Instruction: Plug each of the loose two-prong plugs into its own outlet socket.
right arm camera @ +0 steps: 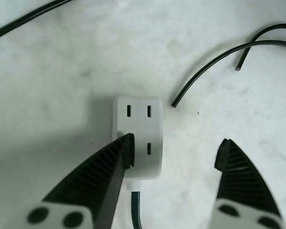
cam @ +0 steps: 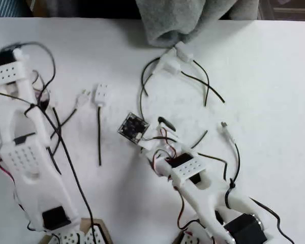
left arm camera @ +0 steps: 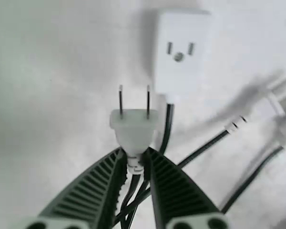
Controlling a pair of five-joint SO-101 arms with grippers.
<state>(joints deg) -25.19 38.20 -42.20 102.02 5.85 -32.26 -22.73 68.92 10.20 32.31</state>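
Two-prong plug (left arm camera: 133,126), white, sits pinched at its neck in our left gripper (left arm camera: 135,160), prongs aimed toward a white outlet socket (left arm camera: 180,52) near but apart, while our right gripper (right arm camera: 176,145) hangs spread over a second socket (right arm camera: 144,126).

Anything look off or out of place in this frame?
Nothing spilled or broken. The left gripper pinches its plug at the neck, prongs pointing beside the socket rather than at its slots. Cords are short stubs with loose ends, such as one cord near the open right gripper.
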